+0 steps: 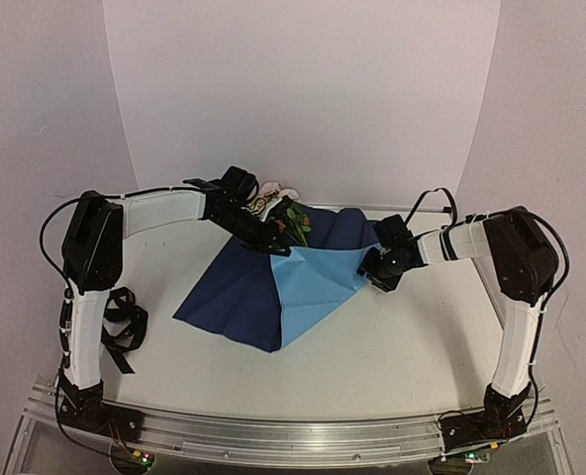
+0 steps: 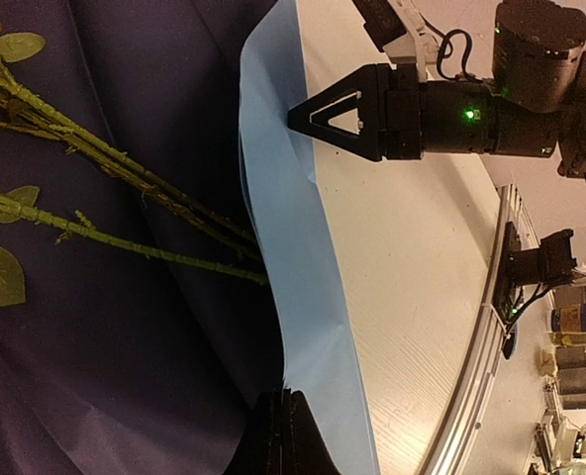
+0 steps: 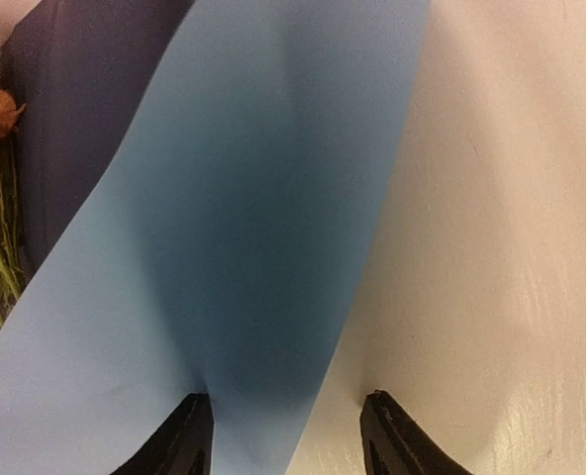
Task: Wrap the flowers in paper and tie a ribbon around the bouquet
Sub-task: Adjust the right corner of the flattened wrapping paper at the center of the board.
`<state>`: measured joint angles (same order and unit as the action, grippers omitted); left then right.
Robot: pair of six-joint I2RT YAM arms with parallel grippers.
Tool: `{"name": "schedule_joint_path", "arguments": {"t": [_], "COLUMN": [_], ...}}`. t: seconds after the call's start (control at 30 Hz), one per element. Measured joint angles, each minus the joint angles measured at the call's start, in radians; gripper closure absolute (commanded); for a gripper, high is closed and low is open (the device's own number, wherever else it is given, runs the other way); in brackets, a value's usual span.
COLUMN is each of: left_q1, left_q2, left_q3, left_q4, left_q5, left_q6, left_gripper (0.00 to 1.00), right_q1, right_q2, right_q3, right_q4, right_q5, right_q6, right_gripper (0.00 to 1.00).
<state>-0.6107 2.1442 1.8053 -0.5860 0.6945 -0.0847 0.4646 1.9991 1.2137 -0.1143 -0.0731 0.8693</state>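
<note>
**Jaws half-spread over the blue flap, the other pair shut at the fold**

Right jaws stood partly open, one finger (image 3: 187, 440) on either side of the raised edge of the large creased sheet of paper (image 3: 273, 198), light blue on one face and dark navy on the other. That edge ran down into the gap, but nothing was clamped on it yet. Left jaws were fully shut, tips down at the fold where navy met blue. Whether they pinched a layer there I could not tell.

The sheet lay spread on the white counter (image 1: 402, 346) between my two arms, navy side up, its right part turned over to show blue. The small bunch of pale pink and reddish roses with green leaves and long thin green stems (image 1: 291, 218) lay on the navy face at the far end, heads pointing away from me and stems running toward the blue fold. The long narrow black fabric ribbon (image 1: 125, 325) lay in a loose heap well apart, beside my left arm.

I judged the paper light and thin, stiff enough to keep a crease yet quick to sag or slip. A deep bite on the flap's edge seemed better than a nip at the very rim. The rose heads looked fragile, so the wiry stems were the place to grip. The ribbon seemed floppy and best taken near one end.
</note>
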Motion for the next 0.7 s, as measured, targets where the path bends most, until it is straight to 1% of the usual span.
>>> {"name": "schedule_joint_path", "arguments": {"t": [0.23, 0.33, 0.43, 0.63, 0.67, 0.7], "left_q1": [0.004, 0.005, 0.006, 0.007, 0.008, 0.008], "left_q2": [0.042, 0.065, 0.085, 0.104, 0.106, 0.108], "left_q3": [0.039, 0.086, 0.130, 0.160, 0.160, 0.160], "left_q4": [-0.019, -0.038, -0.054, -0.069, -0.071, -0.071], "left_q5": [-0.019, -0.025, -0.028, -0.033, -0.033, -0.032], "left_q6": [-0.006, -0.011, -0.014, -0.019, -0.020, -0.019], "left_gripper": [1.00, 1.00, 1.00, 1.00, 1.00, 1.00], "right_q1": [0.054, 0.093, 0.132, 0.198, 0.210, 0.222], "right_q2": [-0.009, -0.031, -0.058, -0.107, -0.121, -0.133], "right_q3": [-0.034, -0.079, -0.126, -0.213, -0.235, -0.253], "right_q4": [0.018, 0.037, 0.057, 0.100, 0.110, 0.120], "right_q5": [-0.004, -0.007, -0.014, -0.029, -0.030, -0.030], "right_q6": [0.057, 0.096, 0.141, 0.241, 0.256, 0.271], "right_gripper": [0.79, 0.91, 1.00, 1.00, 0.99, 0.96]}}
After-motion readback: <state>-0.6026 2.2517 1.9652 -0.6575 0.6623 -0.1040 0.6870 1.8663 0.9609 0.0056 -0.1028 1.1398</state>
